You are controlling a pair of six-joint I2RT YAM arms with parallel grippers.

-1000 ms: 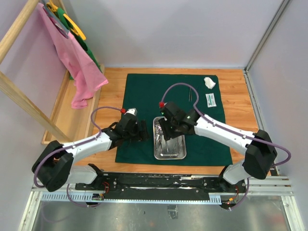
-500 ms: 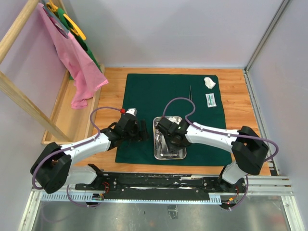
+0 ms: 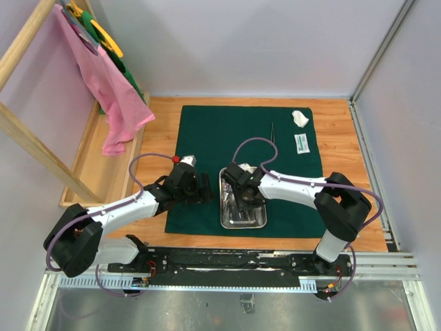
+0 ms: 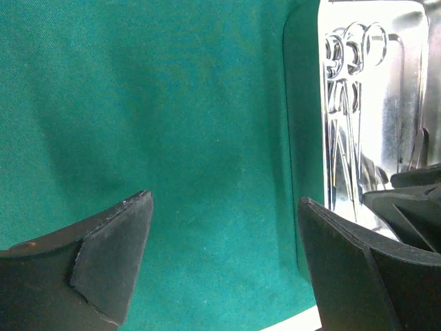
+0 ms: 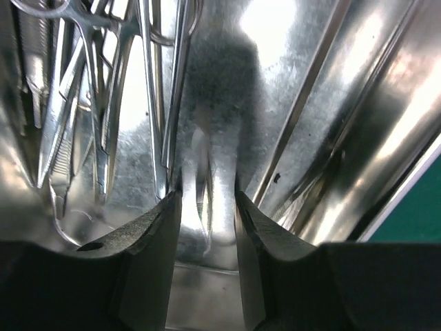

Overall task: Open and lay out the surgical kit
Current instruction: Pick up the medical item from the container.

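Right arm is folding in versus a second ago: elbow is pulling toward centre and the wrist is dropping deeper into the tray. Left arm is not moving.

Right gripper [image 5: 204,207] is sitting nose-down on the steel tray [image 5: 220,89] floor. Its jaws are narrowed to a partial gap around a blurred shiny strip; can't tell if it's pinching it. Ring-handled forceps [image 5: 89,103] are lying bunched just left of that gripper, against the tray wall.

Left gripper [image 4: 227,255] is hovering wide open, holding nothing, over bare green cloth wrap [image 4: 172,124] just left of the tray [image 4: 406,103]. The forceps [image 4: 348,103] are showing in its view, rings pointing away.

Overhead: right gripper [image 3: 241,196] is working the tray's [image 3: 242,225] near half, with left gripper [image 3: 203,187] beside it. The cloth wrap [image 3: 207,131] is lying flat, fully unfolded, on the wooden table [image 3: 344,138], with the tray at its near edge. Thin tweezers [image 3: 273,132] are lying on the cloth further back. The white packet [image 3: 301,143] and gauze wad [image 3: 300,118] are sitting at the far right corner.
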